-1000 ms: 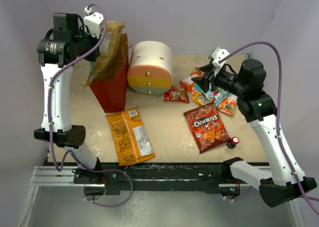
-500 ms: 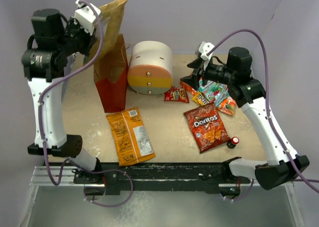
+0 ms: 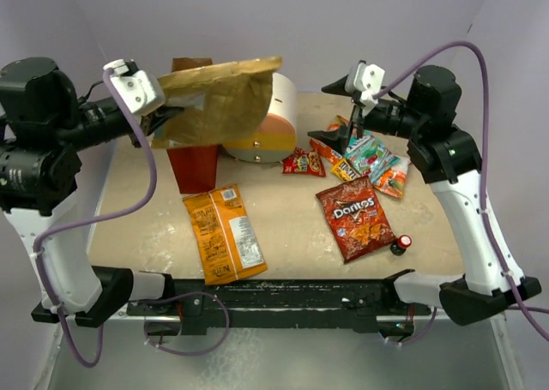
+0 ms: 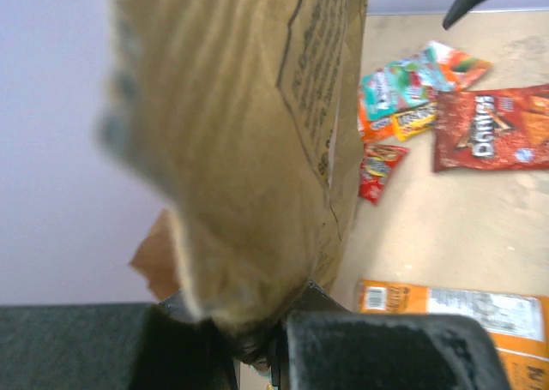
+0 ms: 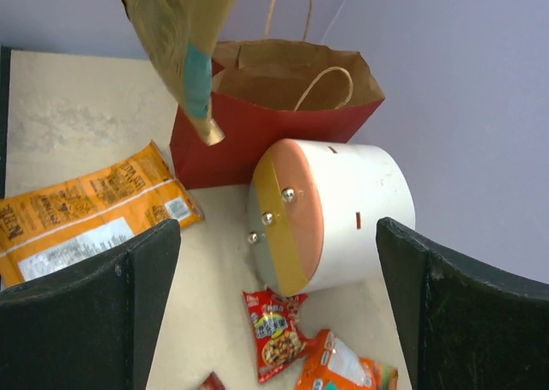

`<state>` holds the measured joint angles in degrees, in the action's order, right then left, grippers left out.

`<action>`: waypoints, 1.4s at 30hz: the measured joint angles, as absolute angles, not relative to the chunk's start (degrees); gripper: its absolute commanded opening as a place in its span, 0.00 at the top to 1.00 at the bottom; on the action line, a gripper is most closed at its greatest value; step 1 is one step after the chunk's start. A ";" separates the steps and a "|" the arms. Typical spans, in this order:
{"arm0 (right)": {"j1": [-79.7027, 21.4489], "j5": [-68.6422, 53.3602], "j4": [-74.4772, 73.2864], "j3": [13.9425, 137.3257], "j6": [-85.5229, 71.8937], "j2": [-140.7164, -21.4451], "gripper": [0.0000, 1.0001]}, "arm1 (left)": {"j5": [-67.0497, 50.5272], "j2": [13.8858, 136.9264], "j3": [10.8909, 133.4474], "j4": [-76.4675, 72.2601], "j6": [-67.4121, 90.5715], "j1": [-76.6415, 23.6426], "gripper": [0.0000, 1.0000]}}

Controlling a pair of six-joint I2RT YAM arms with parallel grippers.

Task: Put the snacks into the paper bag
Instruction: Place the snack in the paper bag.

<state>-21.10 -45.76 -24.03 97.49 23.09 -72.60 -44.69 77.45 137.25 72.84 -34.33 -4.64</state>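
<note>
The tan chip bag (image 3: 225, 99), pinched in the nearly closed left pincer (image 3: 165, 115), is now swung from upright to flat above the paper bag (image 3: 196, 163), not yet inside, while the right pincer (image 3: 330, 113) is newly spread wide, empty, over the small packets (image 3: 367, 157) well right of that bag, so a handover of the tan bag seems readied

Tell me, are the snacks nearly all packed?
No. Nothing shows inside the paper bag. The left gripper holds the tan chip bag aloft; the right gripper is open, empty. The orange chip bag, Doritos bag and small packets lie on the table.
</note>
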 measured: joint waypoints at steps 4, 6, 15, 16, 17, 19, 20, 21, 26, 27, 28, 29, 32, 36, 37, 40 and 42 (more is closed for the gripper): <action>-21.10 -45.58 -30.39 99.35 27.18 -69.80 0.00 | -47.97 79.37 134.37 75.90 -35.48 -6.76 1.00; -21.10 -45.60 -32.47 101.03 28.40 -69.01 0.00 | -46.35 81.08 132.20 76.25 -35.75 -11.31 1.00; -23.46 -46.15 -36.60 102.04 30.28 -69.65 0.01 | -35.62 87.20 124.25 76.44 -35.81 -29.39 1.00; -23.70 -46.24 -36.80 101.30 30.24 -69.89 0.02 | -34.70 87.66 124.16 76.47 -35.83 -30.41 1.00; -23.99 -46.35 -36.93 100.40 30.22 -70.24 0.04 | -33.71 88.12 124.16 76.47 -35.86 -31.53 1.00; -24.47 -46.87 -37.10 98.98 30.17 -71.22 0.12 | -32.27 88.75 124.16 76.47 -36.10 -33.58 1.00; -24.82 -47.62 -37.06 98.21 30.06 -72.01 0.21 | -31.51 89.08 124.16 76.42 -36.23 -34.68 1.00; -25.15 -48.25 -36.97 97.47 29.95 -72.77 0.29 | -30.55 89.47 124.16 76.38 -36.32 -35.90 1.00; -25.89 -52.53 -33.28 91.20 26.06 -75.77 0.96 | -28.08 90.74 123.48 76.47 -36.73 -38.20 1.00; -25.89 -53.17 -32.25 89.93 24.86 -75.92 1.00 | -27.68 90.74 122.85 76.40 -36.73 -38.20 0.99; -25.96 -53.63 -31.48 88.99 24.03 -75.94 1.00 | -27.51 90.70 121.95 76.12 -36.71 -38.15 0.92; -25.96 -53.84 -30.81 88.07 22.94 -75.79 1.00 | -27.40 90.50 120.90 75.50 -36.69 -38.04 0.81; -25.21 -54.22 -28.36 85.49 19.90 -74.56 1.00 | -27.55 88.29 116.42 71.66 -36.60 -38.02 0.55; -21.43 -57.32 -24.60 83.83 14.26 -72.25 1.00 | -28.75 82.21 110.17 65.19 -35.35 -37.23 0.20; -19.94 -58.63 -23.00 83.79 12.23 -71.72 1.00 | -29.71 80.88 109.25 63.81 -34.52 -36.42 0.14; -16.84 -62.24 -17.41 83.50 6.66 -70.02 1.00 | -35.94 76.38 105.67 57.04 -31.70 -29.63 0.06; -15.94 -64.07 -13.63 83.09 3.36 -68.93 1.00 | -39.64 74.24 102.76 51.55 -29.50 -24.86 0.00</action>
